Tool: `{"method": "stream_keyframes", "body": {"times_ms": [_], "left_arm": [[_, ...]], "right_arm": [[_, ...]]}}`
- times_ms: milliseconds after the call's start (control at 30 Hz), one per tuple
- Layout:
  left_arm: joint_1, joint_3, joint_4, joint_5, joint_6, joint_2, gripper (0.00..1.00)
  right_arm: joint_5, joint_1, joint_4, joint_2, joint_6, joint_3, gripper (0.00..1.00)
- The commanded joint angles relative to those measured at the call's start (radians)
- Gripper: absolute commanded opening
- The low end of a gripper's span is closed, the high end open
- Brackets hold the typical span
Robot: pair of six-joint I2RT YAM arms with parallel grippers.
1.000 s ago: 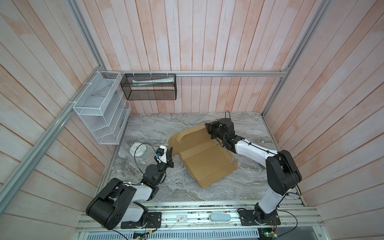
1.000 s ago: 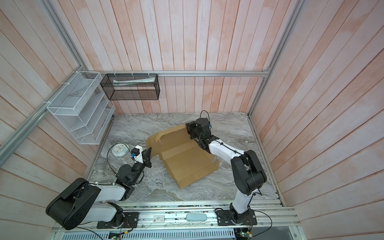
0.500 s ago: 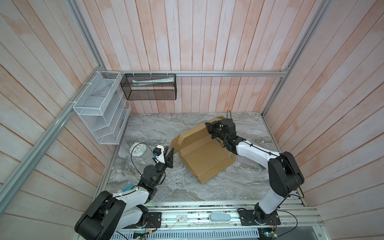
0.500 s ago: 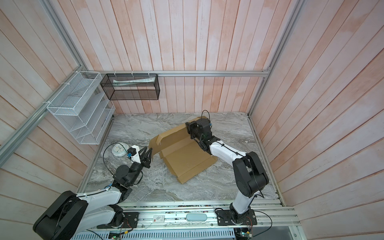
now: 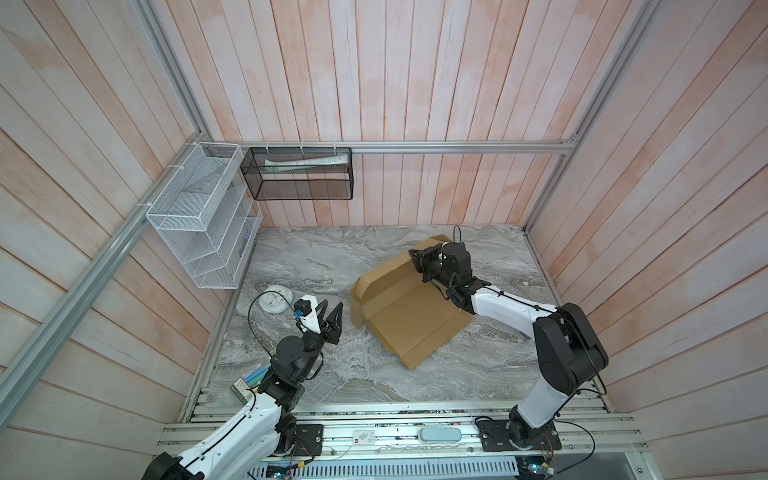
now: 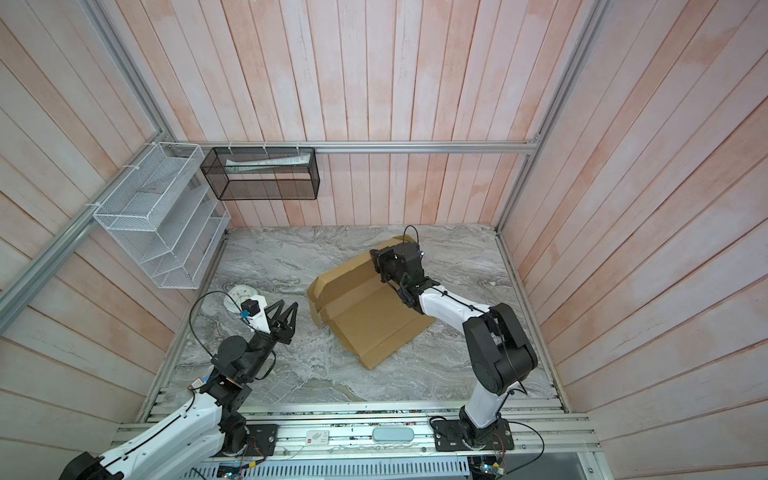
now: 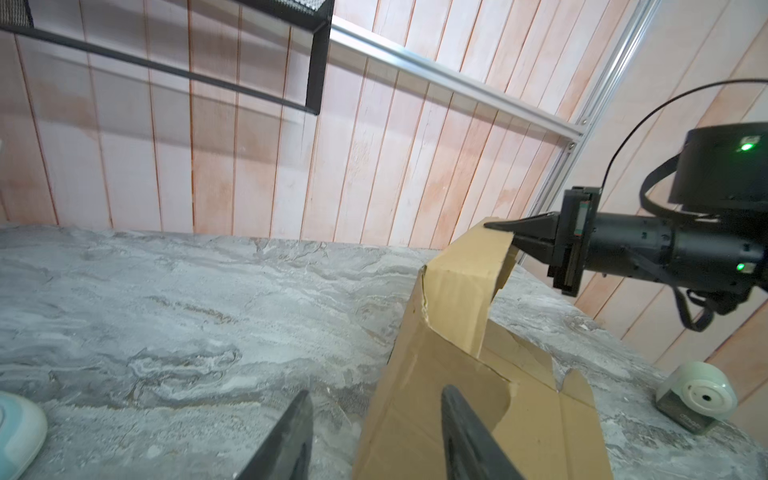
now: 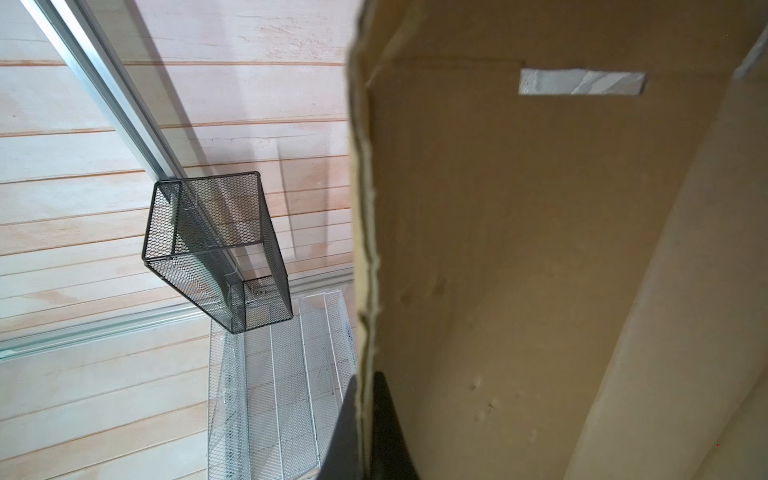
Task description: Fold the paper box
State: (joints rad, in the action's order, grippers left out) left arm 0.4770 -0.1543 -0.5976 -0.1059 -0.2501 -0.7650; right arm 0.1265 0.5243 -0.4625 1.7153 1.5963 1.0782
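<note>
The paper box (image 5: 409, 320) (image 6: 368, 318) is a brown cardboard sheet with creased flaps, lying mid-table with its far edge lifted. My right gripper (image 5: 415, 257) (image 6: 375, 255) is shut on that far edge; in the right wrist view its fingertips (image 8: 365, 380) pinch the cardboard rim (image 8: 540, 249). My left gripper (image 5: 332, 305) (image 6: 289, 305) stands open and empty just left of the box's left flap, not touching it. From the left wrist I see the open gripper (image 7: 376, 392) before the raised flap (image 7: 461, 299), and the right gripper (image 7: 496, 226) at its top.
A white round device (image 5: 274, 300) (image 6: 237, 296) lies left of my left gripper. A small white gadget (image 7: 698, 395) sits on the marble right of the box. A white wire rack (image 5: 199, 220) and a black mesh basket (image 5: 299, 176) hang on the walls.
My left gripper has opened while staying left of the box. The right gripper has kept its grip, and the box has shifted slightly with its far edge raised.
</note>
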Motion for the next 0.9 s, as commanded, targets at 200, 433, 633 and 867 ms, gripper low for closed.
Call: {"method": "stream_keyframes", "body": {"times_ms": [200, 433, 633, 867], "left_arm": [[0.002, -0.09, 0.228, 0.02, -0.07, -0.075, 0.52], [0.002, -0.097, 0.223, 0.061, -0.093, -0.126, 0.52], [0.002, -0.094, 0.233, 0.075, -0.1, -0.136, 0.52], [0.002, -0.093, 0.221, 0.09, -0.117, -0.199, 0.52]], "right_arm": [[0.029, 0.019, -0.089, 0.045, -0.009, -0.023, 0.0], [0.045, 0.023, -0.148, 0.084, 0.003, -0.035, 0.0], [0.064, 0.027, -0.199, 0.141, 0.02, -0.024, 0.0], [0.09, 0.035, -0.246, 0.206, 0.046, 0.0, 0.0]]}}
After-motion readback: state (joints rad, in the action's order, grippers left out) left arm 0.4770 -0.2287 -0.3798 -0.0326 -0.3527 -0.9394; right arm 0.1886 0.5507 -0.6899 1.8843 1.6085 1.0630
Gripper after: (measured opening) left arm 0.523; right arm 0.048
